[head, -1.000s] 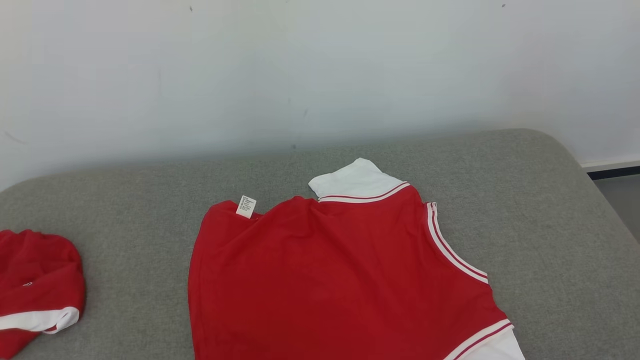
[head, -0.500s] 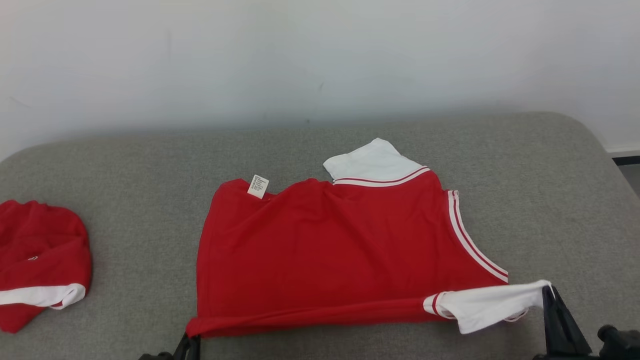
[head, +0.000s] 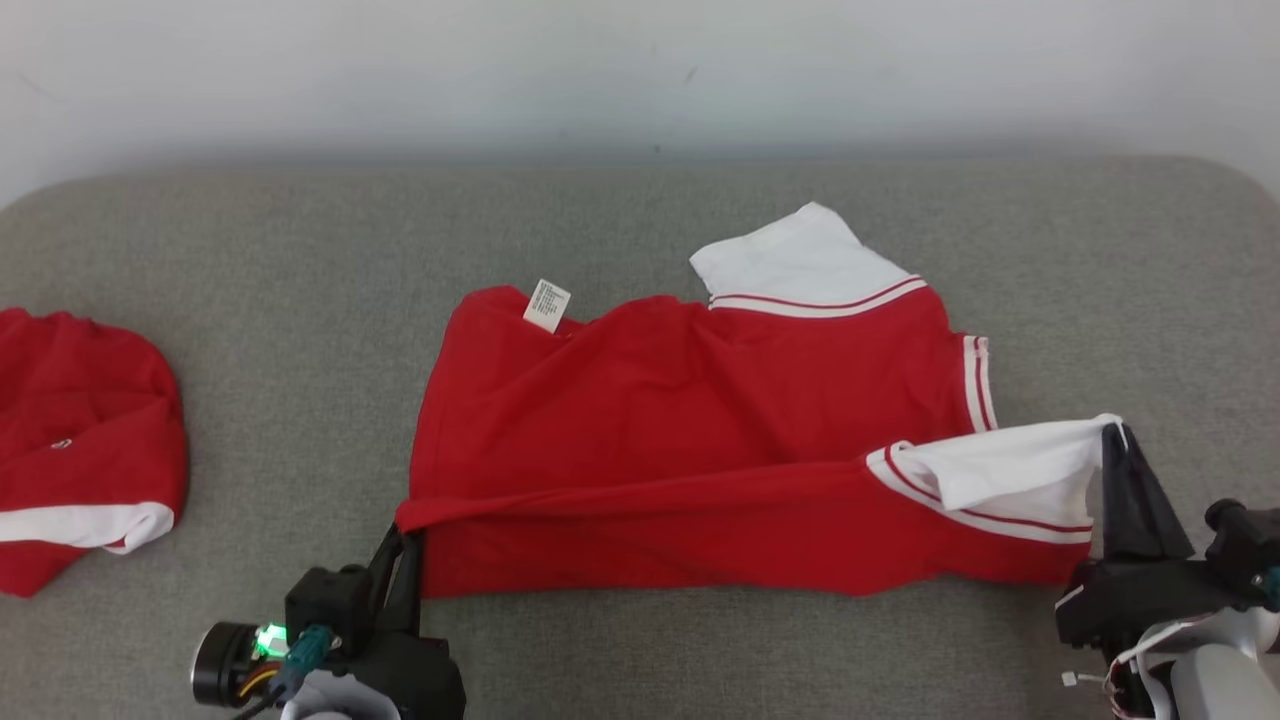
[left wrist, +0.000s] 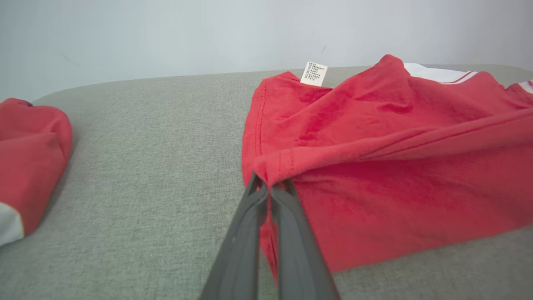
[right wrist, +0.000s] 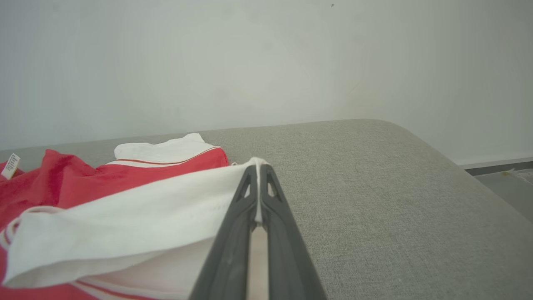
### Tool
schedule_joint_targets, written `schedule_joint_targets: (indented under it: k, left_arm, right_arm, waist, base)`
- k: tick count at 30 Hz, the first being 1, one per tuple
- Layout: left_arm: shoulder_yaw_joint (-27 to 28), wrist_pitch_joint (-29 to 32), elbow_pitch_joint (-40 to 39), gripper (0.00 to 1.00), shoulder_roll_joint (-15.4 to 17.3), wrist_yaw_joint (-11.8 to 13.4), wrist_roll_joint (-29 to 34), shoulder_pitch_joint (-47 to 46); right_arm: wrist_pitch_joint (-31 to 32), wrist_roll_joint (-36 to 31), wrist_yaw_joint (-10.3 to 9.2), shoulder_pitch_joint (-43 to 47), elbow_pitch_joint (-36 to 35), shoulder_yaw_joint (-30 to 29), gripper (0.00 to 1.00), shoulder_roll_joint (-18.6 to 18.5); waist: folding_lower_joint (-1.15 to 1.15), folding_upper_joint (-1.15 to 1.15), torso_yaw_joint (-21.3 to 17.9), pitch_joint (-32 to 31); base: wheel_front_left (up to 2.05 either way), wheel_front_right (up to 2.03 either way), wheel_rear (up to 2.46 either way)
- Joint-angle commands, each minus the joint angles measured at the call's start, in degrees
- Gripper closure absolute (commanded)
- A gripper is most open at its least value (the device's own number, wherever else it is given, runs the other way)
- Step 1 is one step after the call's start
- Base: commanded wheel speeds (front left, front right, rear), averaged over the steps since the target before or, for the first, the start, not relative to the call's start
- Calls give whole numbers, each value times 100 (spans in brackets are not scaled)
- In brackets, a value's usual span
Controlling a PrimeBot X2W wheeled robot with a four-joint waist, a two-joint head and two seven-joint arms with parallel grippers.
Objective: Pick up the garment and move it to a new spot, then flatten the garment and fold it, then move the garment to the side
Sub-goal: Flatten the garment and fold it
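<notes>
Red garment [head: 700,400] pinched taut between left fingers [head: 398,580] and right fingers [head: 1130,490]

The right gripper [right wrist: 258,167] has its two dark fingers pressed together, pinching the edge of a white sleeve [right wrist: 125,208] at the tips. From the pinch the sleeve sags down and away to the gripper's left, a fold hanging under it. It belongs to the red garment [right wrist: 83,177], which lies left of the fingers in rumpled ridges. Beyond that and left of the tips is a second white sleeve [right wrist: 166,149] with thin red stripes, and far left a small label [right wrist: 10,166]. Ahead and right of the gripper spreads a grey padded surface [right wrist: 374,187], with a pale wall [right wrist: 266,62] behind it.
</notes>
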Motion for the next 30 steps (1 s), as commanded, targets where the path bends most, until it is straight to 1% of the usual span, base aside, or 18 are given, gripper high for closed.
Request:
schedule_joint_targets:
  k: [1, 12, 13, 14, 15, 16, 17, 19, 22, 25, 30]
  left_arm:
    - [-10, -18, 62, 100, -11, -19, 18, -158]
    - [-87, -18, 311, 100, -22, 62, -10, -622]
    - [-97, -18, 322, 100, -23, 75, -9, -648]
    - [-105, -18, 320, 100, -23, 88, -10, -670]
    - [-102, -18, 278, 95, -23, 122, -8, -685]
    - [-112, -18, 258, 60, -23, 129, 6, -676]
    - [-125, -18, 250, 0, -25, 147, 9, -667]
    - [-137, -18, 214, 0, -25, 160, 22, -664]
    - [-149, -18, 71, 0, -27, 256, 16, -534]
    - [-112, -18, -95, 0, -25, 363, -72, -337]
    - [-103, -18, -371, 0, -24, 501, -244, 112]
  right_arm:
    - [1, -45, -15, -139, 93, -48, 100, -44]
    - [0, -163, -15, -641, 359, -67, 100, -146]
    - [1, -176, -15, -681, 371, -76, 91, -136]
    - [0, -199, -15, -696, 420, -102, 65, -101]
    - [1, -208, -15, -689, 495, -103, 5, -55]
    - [1, -203, -15, -706, 558, -109, 0, -17]
    - [0, -223, -15, -743, 567, -123, 0, -10]
    - [0, -241, -15, -763, 567, -139, 0, -10]
    - [1, -299, -15, -685, 415, -299, 0, 48]
    - [2, -299, -15, -440, 204, -457, 0, 141]
    - [1, -235, -15, 79, 20, -401, 0, 282]
  waist:
    - [-1, -1, 122, 264]
    - [-1, -1, 136, 651]
    - [-1, -1, 132, 672]
    - [-1, -1, 129, 685]
    - [-1, -1, 126, 696]
    - [-1, -1, 123, 704]
    - [-1, -1, 124, 708]
    - [-1, -1, 124, 708]
    - [-1, -1, 119, 680]
    - [-1, -1, 113, 603]
    - [-1, -1, 82, 462]
  base:
    - [0, 0, 0]
    - [0, 0, 0]
    - [0, 0, 0]
    - [0, 0, 0]
    - [0, 0, 0]
    - [0, 0, 0]
    - [0, 0, 0]
    - [0, 0, 0]
    - [0, 0, 0]
    - [0, 0, 0]
    - [0, 0, 0]
